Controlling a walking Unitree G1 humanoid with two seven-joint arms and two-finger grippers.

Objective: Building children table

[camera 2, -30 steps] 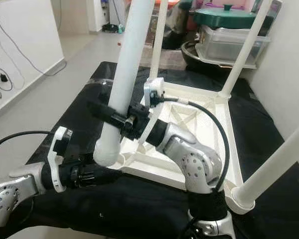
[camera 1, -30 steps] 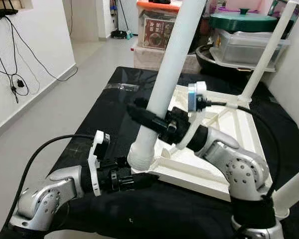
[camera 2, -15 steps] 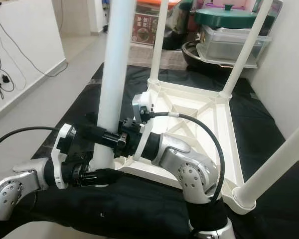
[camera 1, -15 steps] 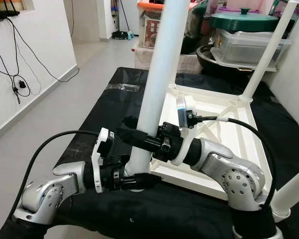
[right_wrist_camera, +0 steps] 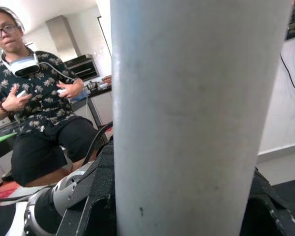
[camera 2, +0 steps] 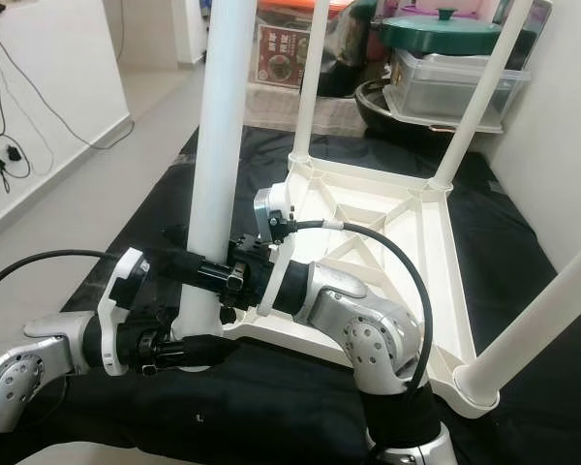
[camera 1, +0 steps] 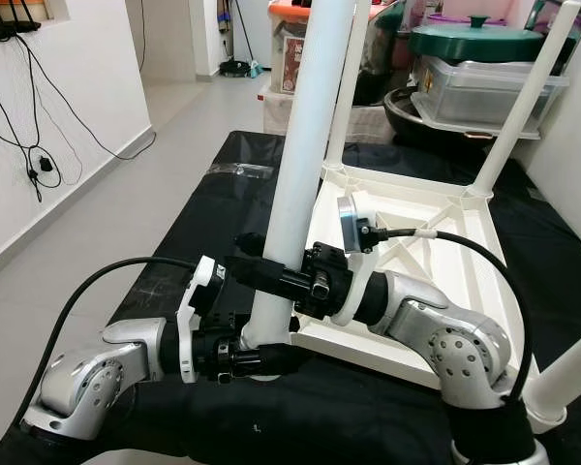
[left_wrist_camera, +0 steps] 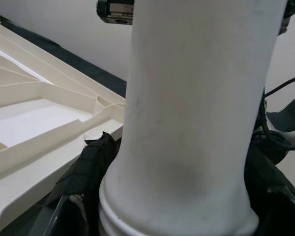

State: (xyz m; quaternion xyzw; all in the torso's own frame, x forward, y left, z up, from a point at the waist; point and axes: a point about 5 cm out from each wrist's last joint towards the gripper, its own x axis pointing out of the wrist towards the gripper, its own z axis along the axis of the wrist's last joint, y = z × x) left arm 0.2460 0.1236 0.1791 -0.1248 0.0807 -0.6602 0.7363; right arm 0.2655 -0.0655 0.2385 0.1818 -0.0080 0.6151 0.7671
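A white children's table (camera 1: 421,228) lies upside down on a black-covered surface. A thick white table leg (camera 1: 305,145) stands nearly upright at its near left corner. My right gripper (camera 1: 268,275) is shut on this leg a little above its base. My left gripper (camera 1: 261,360) is shut on the leg's ringed foot, right at the corner. The left wrist view has the leg's foot (left_wrist_camera: 187,147) close up beside the ribbed underside (left_wrist_camera: 39,110). In the right wrist view the leg (right_wrist_camera: 196,113) stands between my black fingers. Three other legs stand at the remaining corners.
Storage boxes and a green-lidded pot (camera 1: 474,39) crowd the far side. Bare floor (camera 1: 107,203) runs along the left, with cables on the white wall. A seated person (right_wrist_camera: 34,108) with a headset is behind me. The black cover (camera 1: 203,223) ends at my near edge.
The leg has swung from a tilt to nearly upright, and its foot has dropped to the table's near left corner. Both grippers came closer together on it.
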